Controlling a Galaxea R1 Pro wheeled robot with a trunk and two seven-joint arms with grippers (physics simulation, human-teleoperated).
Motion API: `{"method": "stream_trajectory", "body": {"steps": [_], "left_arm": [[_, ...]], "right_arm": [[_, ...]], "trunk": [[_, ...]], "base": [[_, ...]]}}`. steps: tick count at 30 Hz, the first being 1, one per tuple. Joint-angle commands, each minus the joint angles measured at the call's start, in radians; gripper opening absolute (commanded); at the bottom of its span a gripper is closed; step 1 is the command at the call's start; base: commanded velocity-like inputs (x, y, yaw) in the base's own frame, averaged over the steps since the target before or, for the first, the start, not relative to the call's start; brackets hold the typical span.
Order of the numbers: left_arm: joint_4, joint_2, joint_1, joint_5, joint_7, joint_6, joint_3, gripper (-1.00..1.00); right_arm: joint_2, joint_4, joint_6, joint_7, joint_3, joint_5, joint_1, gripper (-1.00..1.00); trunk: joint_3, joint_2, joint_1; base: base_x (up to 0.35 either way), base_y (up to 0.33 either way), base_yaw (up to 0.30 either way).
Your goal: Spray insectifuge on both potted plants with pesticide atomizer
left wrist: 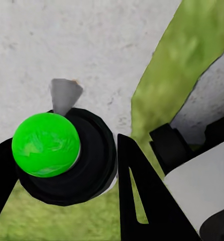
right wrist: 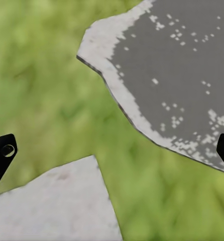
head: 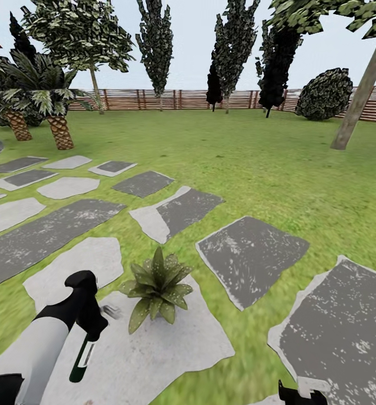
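The pesticide atomizer (head: 81, 360), a slim dark green bottle with a white label band, hangs base-down from my left gripper (head: 93, 329), which is shut on its upper part. Its pale trigger head (head: 110, 310) points toward a potted plant (head: 157, 289), a low speckled green rosette on a pale stepping stone (head: 171, 349) just right of the gripper. In the left wrist view the bottle's bright green top (left wrist: 45, 144) sits between the black fingers (left wrist: 137, 196), the grey nozzle (left wrist: 66, 93) beyond it. My right gripper (right wrist: 112, 153) is open over grass and stone, also low in the head view (head: 303, 395).
Grey and white stepping stones (head: 249, 256) spread over the lawn (head: 277, 169). Two scaly-trunked palms (head: 58, 126) stand at the far left. Tall dark trees, a round bush (head: 325, 94), a leaning trunk (head: 359, 95) and a brown slatted fence (head: 182, 99) line the back.
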Motion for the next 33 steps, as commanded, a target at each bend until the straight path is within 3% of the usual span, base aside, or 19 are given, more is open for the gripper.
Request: {"method": "stream_trajectory", "body": {"steps": [1,5,15,26,28,30,33], "left_arm": [[0.002,-0.001,0.0,-0.009,0.019,0.011,0.026,-1.0],[-0.004,-0.011,0.0,-0.008,0.068,0.01,0.057,-1.0],[0.0,-0.058,0.002,-0.01,0.077,0.008,0.053,-1.0],[-0.006,-0.046,0.001,-0.012,0.082,0.004,0.054,-1.0],[-0.006,-0.046,0.001,-0.012,0.101,0.002,0.053,-1.0],[0.002,-0.048,0.002,-0.01,0.161,-0.001,0.052,-1.0],[0.006,-0.056,0.002,-0.008,0.183,-0.001,0.054,-1.0]], "right_arm": [[0.001,0.001,-0.003,-0.004,-0.006,0.011,-0.001,1.0],[0.004,0.001,-0.003,-0.004,-0.006,0.011,-0.001,1.0],[0.004,0.001,-0.003,-0.004,-0.006,0.011,-0.001,1.0],[0.005,0.001,-0.003,-0.004,-0.006,0.011,-0.001,1.0],[0.005,0.001,-0.003,-0.005,-0.006,0.011,-0.001,1.0],[0.004,0.001,-0.003,-0.004,-0.006,0.011,-0.001,1.0],[0.004,0.001,-0.003,-0.004,-0.006,0.011,-0.001,1.0]], "trunk": [[-0.001,0.0,0.0],[-0.001,0.0,0.0],[-0.001,0.0,0.0],[-0.001,0.0,0.0],[-0.001,0.0,0.0],[-0.001,0.0,0.0],[-0.001,0.0,0.0]], "base": [[0.001,0.0,0.041],[0.0,0.0,0.181],[0.189,-0.082,0.027],[0.096,-0.107,0.075],[0.001,-0.001,0.27],[0.0,0.0,0.143],[0.0,0.0,0.018]]}}
